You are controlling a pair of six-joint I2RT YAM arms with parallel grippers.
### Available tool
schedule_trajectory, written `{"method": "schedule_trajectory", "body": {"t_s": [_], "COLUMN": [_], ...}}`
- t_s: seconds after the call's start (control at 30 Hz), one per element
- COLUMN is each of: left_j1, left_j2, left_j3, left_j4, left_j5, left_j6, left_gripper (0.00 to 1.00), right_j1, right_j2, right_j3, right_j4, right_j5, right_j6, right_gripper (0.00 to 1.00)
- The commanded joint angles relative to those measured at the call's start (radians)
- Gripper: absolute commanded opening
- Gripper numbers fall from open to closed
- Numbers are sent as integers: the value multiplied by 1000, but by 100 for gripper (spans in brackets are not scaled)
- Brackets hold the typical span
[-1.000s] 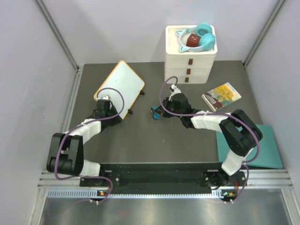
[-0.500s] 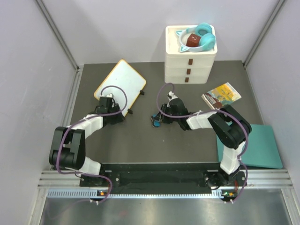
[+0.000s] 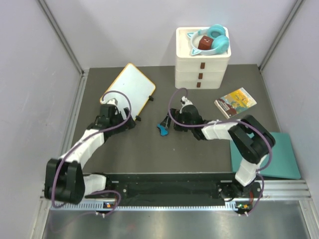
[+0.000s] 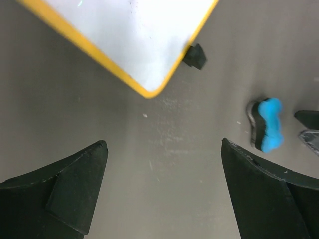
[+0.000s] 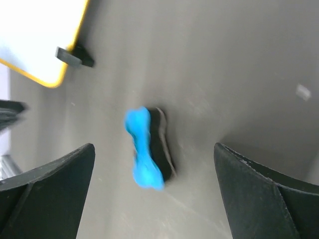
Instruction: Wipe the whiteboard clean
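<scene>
Whiteboard (image 3: 128, 90), just one, lies ahead of the left gripper (image 4: 163, 144), fingers wide; one eraser (image 5: 145, 152) lies before the right gripper (image 5: 154, 146), also wide.

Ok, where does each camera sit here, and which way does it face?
Top external: fixed above and behind the arms, looking down on the table; both arms show whole, bases at the bottom.
Left wrist: on the left arm, looking down past the open left gripper at the whiteboard corner.
Right wrist: on the right arm, looking down past the open right gripper at the blue eraser.
Shared: whiteboard and blue eraser appear in all three views.
</scene>
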Motion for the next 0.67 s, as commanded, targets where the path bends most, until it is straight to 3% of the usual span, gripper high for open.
{"method": "schedule_trajectory", "body": {"t_s": [0.0,0.13,0.3,0.47,0.63], "left_j1": [-8,-9,-9,-9,-11], "left_j2": [-179,-309,-328,-288,-231], "left_j3": [-58,-80,-54,-12,9], "left_j4": [-57,-91,-125,-102,-62], "left_j5": [-4,9,17,46,102], "left_j6": [-47,-29,28,51,87], "left_gripper": [99,99,99,99,99], "right_j1": [5,7,-13,-142,-223], "right_j2": [-219,-452,-719,-1045,-1213], "right_j3": [-44,-66,-136,-280,-416], "right_j4": [-93,-279,-469,-512,-496], "right_j5": [116,317,543,534,598], "right_j6": [-74,-204,-404,-429,-467], "right_gripper": [99,99,99,99,99]}}
